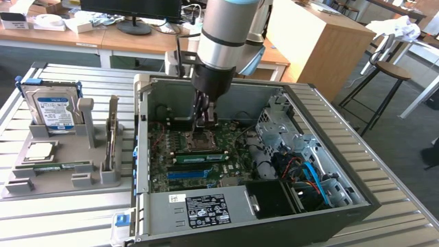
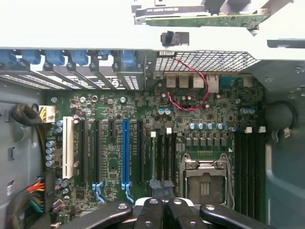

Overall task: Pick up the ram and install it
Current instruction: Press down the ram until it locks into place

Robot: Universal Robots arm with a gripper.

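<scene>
- the gripper [image 1: 204, 122] is hanging inside the open computer case [image 1: 329, 134], near the centre of the exterior view, with its fingers [image 2: 164, 210] pinched together and nothing visibly gripped between them.
- in the wrist view the fingertips are sitting over the motherboard [image 2: 143, 143], just beside the bare cpu socket [image 2: 206, 179], at the lower middle of that frame.
- the ram [image 1: 53, 166], a thin green stick, is lying flat in the grey holder tray [image 1: 61, 180] at the lower left of the exterior view, well apart from the gripper and outside the case.
- a second green stick [image 1: 200, 157] is sitting in the board just below the gripper in the exterior view; whether it is fully seated cannot be told.
- the long blue slot [image 2: 125, 152] is running vertically at the centre left of the wrist view, apart from the fingertips.
- a hard drive [image 1: 55, 110] is standing upright in the tray, with an expansion card [image 1: 112, 134] upright beside it, at the left of the exterior view.
</scene>
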